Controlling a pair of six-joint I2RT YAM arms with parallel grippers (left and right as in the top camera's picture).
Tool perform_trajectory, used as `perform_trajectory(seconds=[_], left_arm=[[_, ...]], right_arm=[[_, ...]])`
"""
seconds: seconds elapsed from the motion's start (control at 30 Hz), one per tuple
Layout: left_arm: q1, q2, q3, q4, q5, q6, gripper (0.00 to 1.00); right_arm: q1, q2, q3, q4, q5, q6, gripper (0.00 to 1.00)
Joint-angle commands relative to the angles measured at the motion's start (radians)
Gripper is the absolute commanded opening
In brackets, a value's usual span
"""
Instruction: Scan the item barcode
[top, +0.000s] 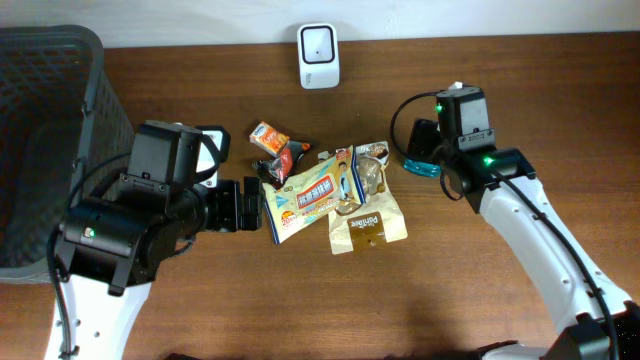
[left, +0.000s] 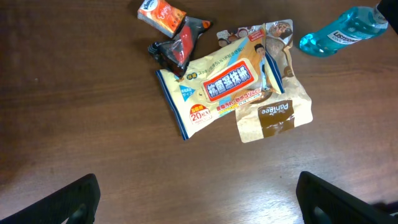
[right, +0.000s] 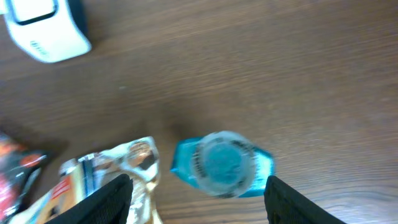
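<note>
Just beyond the open fingers of your right pincer (right: 199, 186) sits the blue bottle (right: 222, 165), on the bare worktop (top: 480, 300). The wrist view is blurred. The pincer has not yet closed on the bottle and only stands short of it, partly open.

Just beside the bottle, on the side toward your left arm, lies the heap of snack packets (top: 335, 195), the nearest one almost touching it. Further from the bottle, past that heap and toward the back edge of the worktop, stands the white scanner (top: 318, 56), well apart. Beyond the heap from the bottle, your left pincer (left: 199, 202) hangs wide open with nothing in it. Farthest from the bottle is the dark basket (top: 40, 150).

You look to be at the pickup step, with scanning not yet begun. Next, bring the fingers around the bottle and close them. Then lift the bottle clear of the packets, carry it to the scanner, and turn the label's barcode toward the scanner's window.
</note>
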Motion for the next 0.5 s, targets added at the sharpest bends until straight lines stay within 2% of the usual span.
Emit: perform_trajectory(seconds=[0.0, 0.17, 0.47], left_arm=[[0.002, -0.002, 0.006, -0.002, -0.008, 0.012, 0.99], [0.002, -0.002, 0.006, -0.002, -0.007, 0.012, 0.99], [0.002, -0.002, 0.006, -0.002, -0.008, 0.012, 0.99]], right_arm=[[0.004, 0.045, 0.024, 0.003, 0.101, 0.009, 0.69], [0.005, 0.121, 0.024, 0.028, 0.1, 0.009, 0.69], [0.005, 0.116, 0.082, 0.008, 0.129, 0.005, 0.65]])
